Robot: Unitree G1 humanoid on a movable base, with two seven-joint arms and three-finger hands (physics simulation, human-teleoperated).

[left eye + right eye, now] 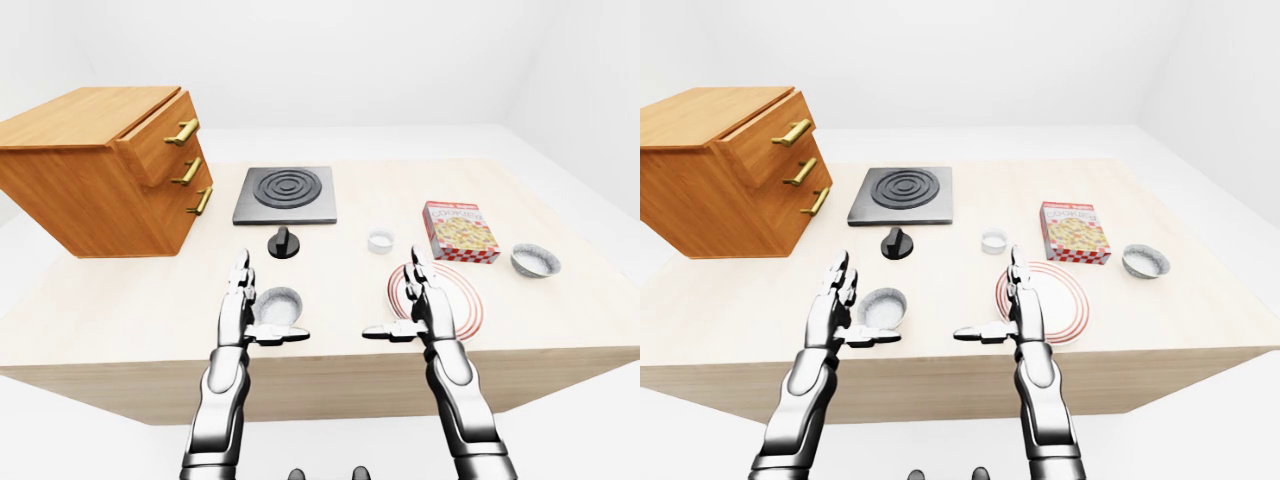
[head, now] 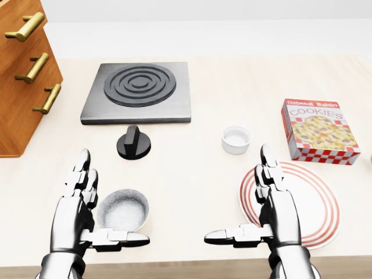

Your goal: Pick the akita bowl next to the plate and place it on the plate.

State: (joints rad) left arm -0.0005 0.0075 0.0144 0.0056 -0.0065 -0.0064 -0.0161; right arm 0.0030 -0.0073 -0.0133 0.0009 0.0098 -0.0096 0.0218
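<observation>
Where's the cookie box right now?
In the head view the cookie box lies flat at the right of the table, just above the striped plate and right of the small white cup.

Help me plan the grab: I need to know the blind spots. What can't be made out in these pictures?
- Plate: its left part, head view, is covered by the right hand.
- Second bowl: cut off by the head view's right edge.
- Bowl beside the left hand: its lower rim is hidden by the thumb.
- Cookie box: small print is unreadable.
</observation>
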